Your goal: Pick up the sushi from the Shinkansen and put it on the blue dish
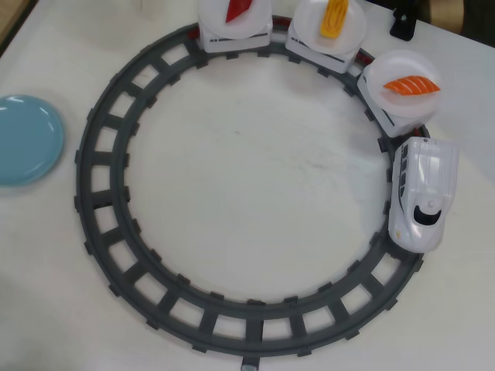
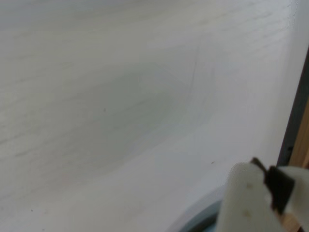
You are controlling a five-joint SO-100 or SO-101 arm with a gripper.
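The orange salmon sushi [image 1: 412, 85] lies on a white plate [image 1: 387, 71] on the car right behind the white Shinkansen [image 1: 421, 193], at the right side of the track in the overhead view. The blue dish [image 1: 23, 139] sits at the left edge, outside the track. My gripper is out of the overhead view. In the wrist view my gripper [image 2: 270, 193] shows only as a white finger [image 2: 244, 205] with a dark part at the bottom right, over bare white table. A pale blue curved rim [image 2: 200, 221] peeks in at the bottom edge. Whether the jaws are open cannot be told.
A grey round track [image 1: 100, 201] fills the table. Two more cars at the top carry a dark red piece [image 1: 238, 8] and a yellow egg piece [image 1: 334, 19]. A black object [image 1: 402, 23] stands at the top right. A wooden edge [image 2: 301, 145] runs along the wrist view's right side.
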